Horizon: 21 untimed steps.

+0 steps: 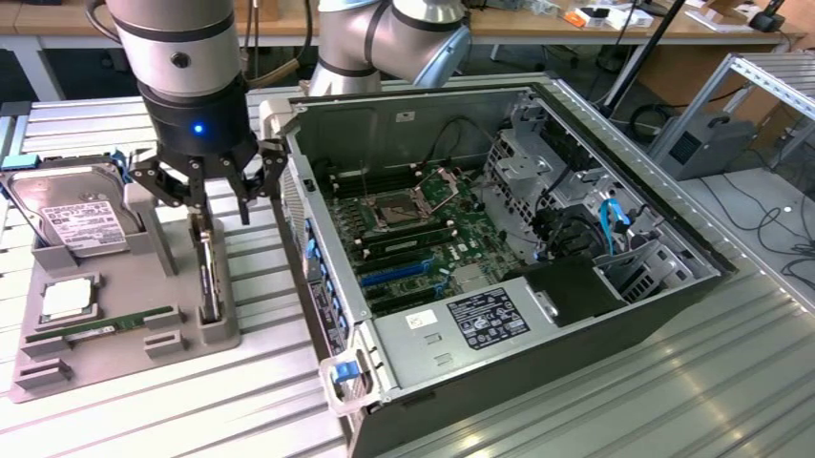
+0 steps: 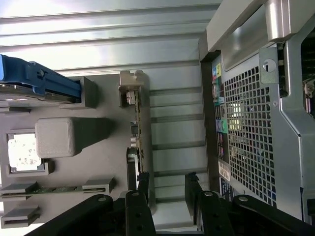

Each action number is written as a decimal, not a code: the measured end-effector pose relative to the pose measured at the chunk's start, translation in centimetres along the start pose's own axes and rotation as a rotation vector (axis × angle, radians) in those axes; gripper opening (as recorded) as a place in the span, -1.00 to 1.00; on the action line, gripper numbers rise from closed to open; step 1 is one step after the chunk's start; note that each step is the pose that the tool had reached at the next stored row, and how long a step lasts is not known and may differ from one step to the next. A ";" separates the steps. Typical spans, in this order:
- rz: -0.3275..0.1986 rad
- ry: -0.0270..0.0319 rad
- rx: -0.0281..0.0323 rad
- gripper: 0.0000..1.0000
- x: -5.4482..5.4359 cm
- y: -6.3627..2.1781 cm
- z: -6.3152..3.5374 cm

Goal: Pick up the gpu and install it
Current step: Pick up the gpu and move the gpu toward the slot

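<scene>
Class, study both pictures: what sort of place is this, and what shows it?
Probably a robotics lab or workshop set up for computer assembly: a robot gripper hangs over a grey parts tray holding a gpu and hard drive, beside an open computer case on a metal table.

The exterior view looks down at a slant from high up, at middle range, taking in the whole open computer case point(image 1: 510, 239) and the parts tray point(image 1: 102, 367). The wrist view faces down from close by, past the gripper point(image 2: 166, 183). The 2 views share the tray, the gpu point(image 1: 208, 286) and the case's rear panel.
</scene>
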State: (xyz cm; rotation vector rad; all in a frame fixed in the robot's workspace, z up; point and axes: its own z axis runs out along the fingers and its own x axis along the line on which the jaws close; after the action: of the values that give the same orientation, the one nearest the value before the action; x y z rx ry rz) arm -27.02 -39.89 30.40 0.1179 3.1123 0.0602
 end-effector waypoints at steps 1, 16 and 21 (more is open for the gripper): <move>0.000 -0.0002 0.0041 -0.16 0.0 0.00 -0.01; -0.019 0.0610 0.0364 -0.16 0.0 -0.01 0.19; -0.083 0.0623 0.0367 -0.16 0.0 -0.01 0.25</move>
State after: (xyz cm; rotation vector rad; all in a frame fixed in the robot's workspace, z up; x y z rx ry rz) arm -27.01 -39.90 30.15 -0.0124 3.1771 0.0051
